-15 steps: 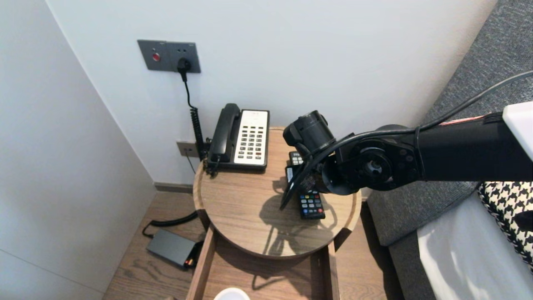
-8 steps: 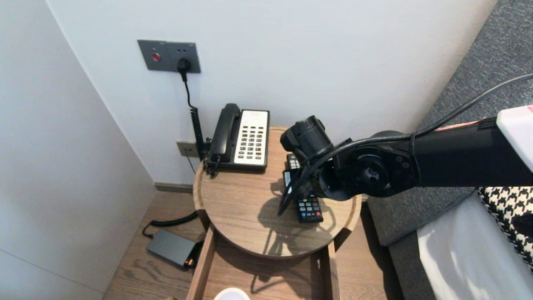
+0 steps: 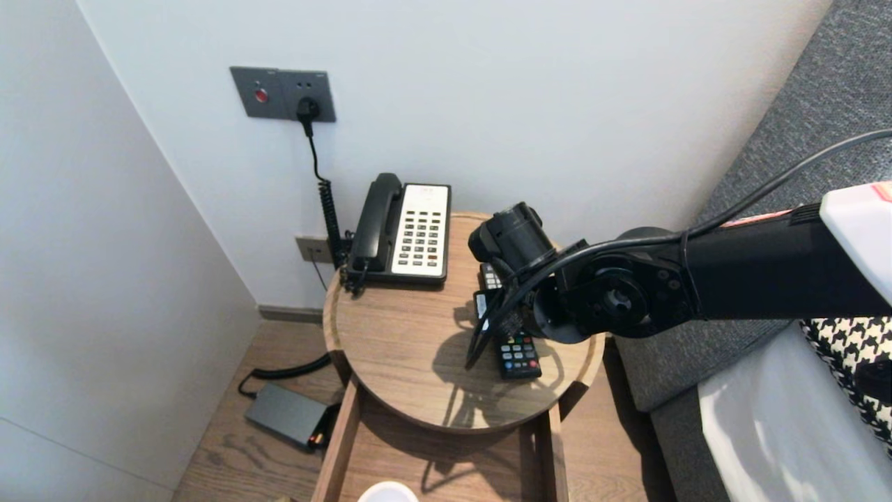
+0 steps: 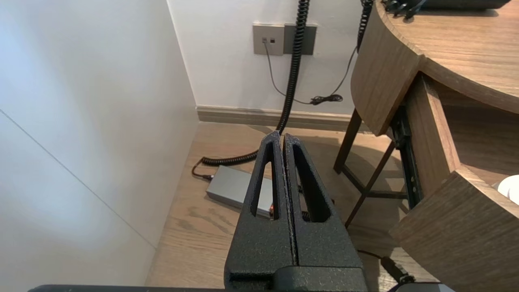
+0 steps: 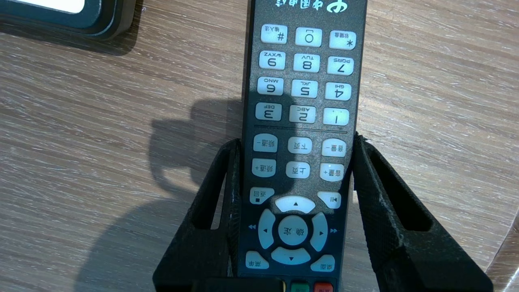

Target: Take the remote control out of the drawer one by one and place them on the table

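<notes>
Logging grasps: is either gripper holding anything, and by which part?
Right gripper holds the remote by its long edges, midway along; left gripper, shut, holds nothing.

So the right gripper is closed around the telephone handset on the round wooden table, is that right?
No: the right gripper is closed around the black remote control on the round wooden table, not the handset. The right wrist view shows it.

Hotel bedroom: round bedside table (image 3: 404, 348), corded desk phone (image 3: 408, 230), bed (image 3: 766, 425) alongside.
</notes>
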{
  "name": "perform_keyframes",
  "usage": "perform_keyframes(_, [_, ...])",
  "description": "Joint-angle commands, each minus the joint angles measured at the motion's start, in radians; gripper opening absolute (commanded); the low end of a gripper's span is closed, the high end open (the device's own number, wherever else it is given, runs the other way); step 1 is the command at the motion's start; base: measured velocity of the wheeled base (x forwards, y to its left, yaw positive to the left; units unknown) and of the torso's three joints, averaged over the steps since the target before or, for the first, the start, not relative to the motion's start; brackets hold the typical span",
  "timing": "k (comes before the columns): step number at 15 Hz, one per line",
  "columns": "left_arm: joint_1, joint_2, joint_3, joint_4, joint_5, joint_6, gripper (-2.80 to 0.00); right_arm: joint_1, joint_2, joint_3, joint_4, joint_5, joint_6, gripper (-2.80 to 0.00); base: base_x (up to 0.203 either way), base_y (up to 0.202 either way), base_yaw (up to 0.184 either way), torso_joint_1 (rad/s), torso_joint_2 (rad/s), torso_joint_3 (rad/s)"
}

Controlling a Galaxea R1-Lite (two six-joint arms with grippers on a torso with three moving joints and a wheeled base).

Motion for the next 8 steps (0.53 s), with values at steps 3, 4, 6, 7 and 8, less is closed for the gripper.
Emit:
perform_keyframes(3, [0.001, 0.0, 0.01, 0.0, 0.0, 0.001, -2.8, 0.0, 0.0, 0.004, 0.001, -0.003, 0.003, -2.8, 0.0, 0.0, 0.0, 0.0, 0.0, 0.0])
perform_keyframes(4, [0.001, 0.0, 0.011, 0.0, 0.0, 0.001, -2.8, 0.0, 0.0, 0.007, 0.001, -0.002, 0.003, -2.8, 0.0, 0.0, 0.0, 0.0, 0.0, 0.0])
perform_keyframes(6, [-0.001, 0.0, 0.01, 0.0, 0.0, 0.001, -2.8, 0.006, 0.0, 0.008, 0.001, 0.0, 0.003, -2.8, 0.0, 0.0, 0.0, 0.0, 0.0, 0.0])
perform_keyframes(7, [0.001, 0.0, 0.009, 0.0, 0.0, 0.001, -2.8, 0.006, 0.0, 0.008, 0.001, 0.002, 0.003, -2.8, 0.0, 0.0, 0.0, 0.0, 0.0, 0.0])
perform_keyframes(8, [0.0, 0.0, 0.011, 0.0, 0.0, 0.001, -2.8, 0.006, 0.0, 0.01, 0.001, 0.002, 0.002, -2.8, 0.0, 0.0, 0.0, 0.0, 0.0, 0.0])
